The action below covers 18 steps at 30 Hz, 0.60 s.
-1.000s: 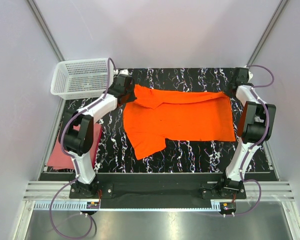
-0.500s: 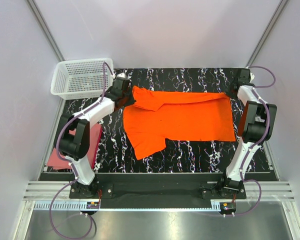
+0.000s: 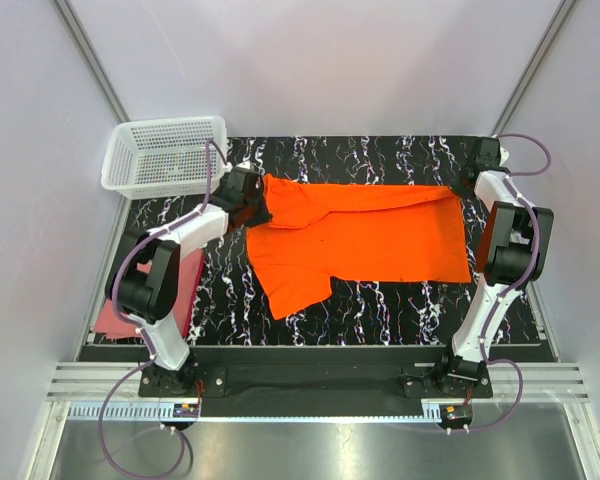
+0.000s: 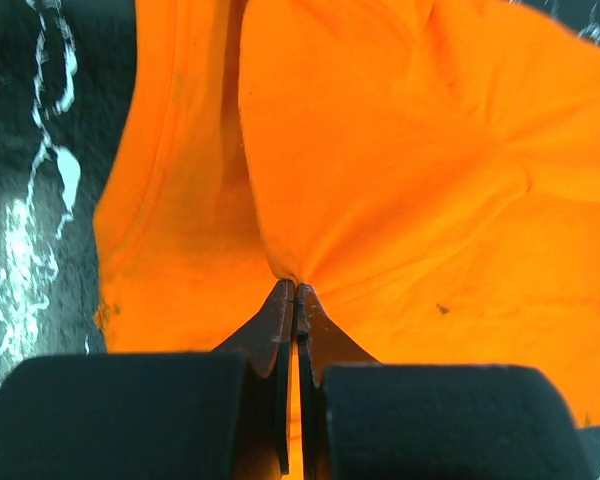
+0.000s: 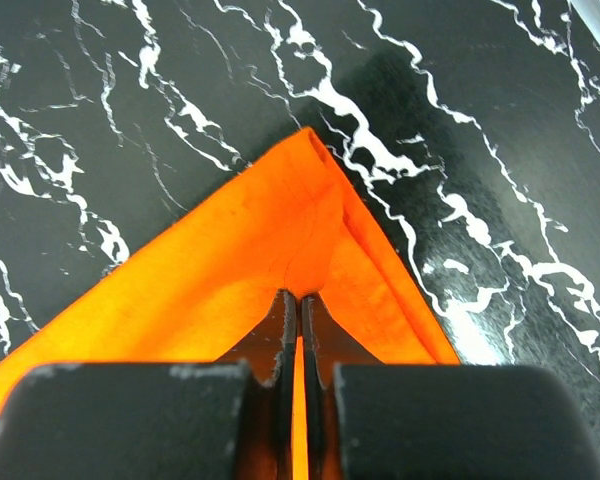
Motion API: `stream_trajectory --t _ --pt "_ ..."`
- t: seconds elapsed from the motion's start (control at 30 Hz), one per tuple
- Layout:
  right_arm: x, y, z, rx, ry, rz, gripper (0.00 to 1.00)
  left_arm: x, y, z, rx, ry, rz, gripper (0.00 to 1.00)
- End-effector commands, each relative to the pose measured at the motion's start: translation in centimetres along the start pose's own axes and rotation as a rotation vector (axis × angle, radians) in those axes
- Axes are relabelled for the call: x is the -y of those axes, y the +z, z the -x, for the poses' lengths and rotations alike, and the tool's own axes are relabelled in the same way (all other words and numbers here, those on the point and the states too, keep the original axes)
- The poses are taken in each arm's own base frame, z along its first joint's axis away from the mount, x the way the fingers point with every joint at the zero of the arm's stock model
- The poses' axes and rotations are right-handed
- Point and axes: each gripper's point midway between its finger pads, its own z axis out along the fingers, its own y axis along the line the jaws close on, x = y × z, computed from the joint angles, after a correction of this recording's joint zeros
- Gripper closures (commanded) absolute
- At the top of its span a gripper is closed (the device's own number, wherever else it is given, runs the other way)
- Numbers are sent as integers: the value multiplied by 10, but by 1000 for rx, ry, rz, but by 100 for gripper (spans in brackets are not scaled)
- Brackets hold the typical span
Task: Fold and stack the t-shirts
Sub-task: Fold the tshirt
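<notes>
Left gripper (image 4: 296, 290): clamped on the orange t-shirt (image 3: 370, 235), now drawn nearer, away from the basket (image 3: 165, 155).
Right gripper (image 5: 300, 295): pinching the shirt's corner, far right of the basket.
Meaning: the fold is probably starting.
Pink-red t-shirt (image 3: 115, 315): lies nearer than the basket.

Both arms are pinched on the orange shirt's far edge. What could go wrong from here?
1. Slip: the right gripper holds only the very corner of the bright orange cloth t-shirt, and the left gripper holds just a small gathered pinch. A pull may free either one.
2. Skewed fold: one sleeve splays toward the near edge, so it may bunch under the fold.
</notes>
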Motion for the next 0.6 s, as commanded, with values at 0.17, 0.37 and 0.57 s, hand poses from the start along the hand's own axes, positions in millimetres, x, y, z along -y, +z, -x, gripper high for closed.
stream_trajectory --t 0.17,0.37,0.57 --pt "18 -13 9 29 -5 -85 90 8 -30 36 175 -16 -44 93" --pt "19 -2 7 17 -23 -91 90 19 -22 27 148 -42 -110 98" --pt "21 -3 2 -3 -21 -104 85 17 -22 17 127 -39 -124 86"
